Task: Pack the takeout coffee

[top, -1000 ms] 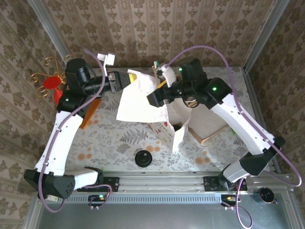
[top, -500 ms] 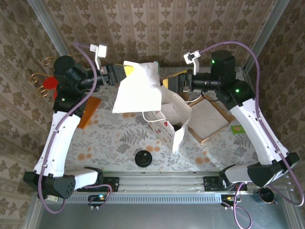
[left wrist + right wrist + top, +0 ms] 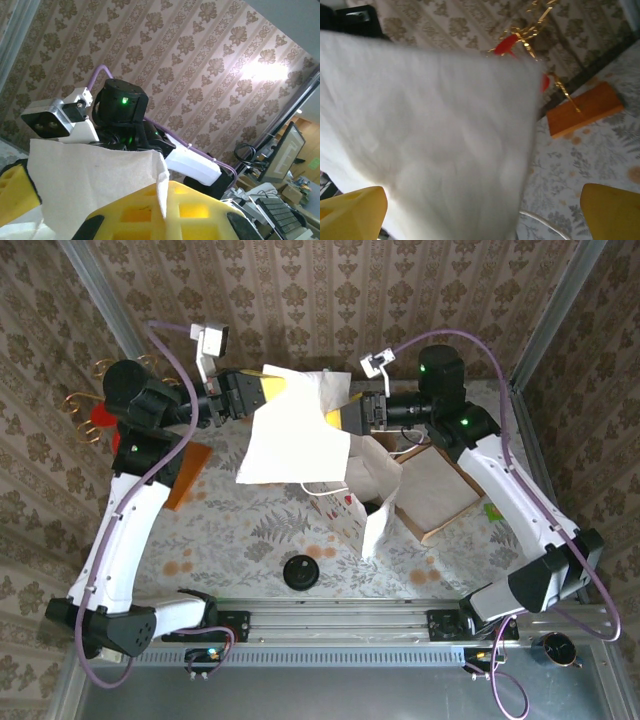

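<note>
left pincer (image 3: 262, 390) pressed together on the top corner of the white paper bag (image 3: 295, 435), which hangs from it above the table; the wrist view has the paper caught between its yellow fingers (image 3: 165, 212)

right pincer (image 3: 338, 418) faces it from the bag's other edge, jaws spread wide, one yellow finger (image 3: 612, 210) off to each side of the sheet (touching or just clear, cannot tell)

below the right pincer, a second white bag (image 3: 368, 490) stands on the table, a cardboard tray (image 3: 440, 502) just beside it

orange block (image 3: 188, 475) lies below the left pincer

flat black lid disc (image 3: 300, 571) sits well apart from both pincers, toward the arm bases

takeout coffee: cannot tell where it sits
</note>
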Robot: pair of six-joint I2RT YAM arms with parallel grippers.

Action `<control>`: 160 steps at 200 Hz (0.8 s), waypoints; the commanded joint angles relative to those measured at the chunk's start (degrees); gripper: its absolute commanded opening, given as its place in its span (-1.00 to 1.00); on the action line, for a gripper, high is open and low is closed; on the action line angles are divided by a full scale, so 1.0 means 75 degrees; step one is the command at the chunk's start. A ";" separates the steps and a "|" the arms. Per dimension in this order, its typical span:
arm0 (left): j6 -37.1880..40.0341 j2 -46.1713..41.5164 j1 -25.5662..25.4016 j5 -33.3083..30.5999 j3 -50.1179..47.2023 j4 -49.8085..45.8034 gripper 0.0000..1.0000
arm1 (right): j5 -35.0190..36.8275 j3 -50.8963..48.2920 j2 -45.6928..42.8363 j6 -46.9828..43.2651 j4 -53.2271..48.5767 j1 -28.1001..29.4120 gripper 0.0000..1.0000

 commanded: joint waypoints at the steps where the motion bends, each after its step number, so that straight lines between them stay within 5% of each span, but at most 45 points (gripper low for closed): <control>1: -0.0515 0.0083 -0.0108 0.0252 0.0259 0.0742 -1.00 | -0.0864 -0.0133 0.0196 0.0508 0.1241 0.0108 1.00; 65: -0.0055 -0.0113 0.0563 0.0021 -0.0155 0.0313 -1.00 | -0.1361 -0.0278 0.0017 0.0951 0.1979 0.0576 0.99; 85: 0.0790 -0.0340 0.0933 -0.0288 -0.0183 -0.0863 -1.00 | -0.1151 -0.0523 -0.0268 0.1070 0.2029 0.0497 0.91; 103: 0.1764 -0.0467 0.0945 -0.0556 -0.0063 -0.2008 -1.00 | -0.0797 -0.0650 -0.0454 0.1071 0.1882 0.0504 0.75; 160: 0.1358 -0.0534 0.0945 -0.0387 -0.0373 -0.1472 -1.00 | -0.0288 -0.0853 -0.0458 0.1864 0.2787 0.0585 -0.26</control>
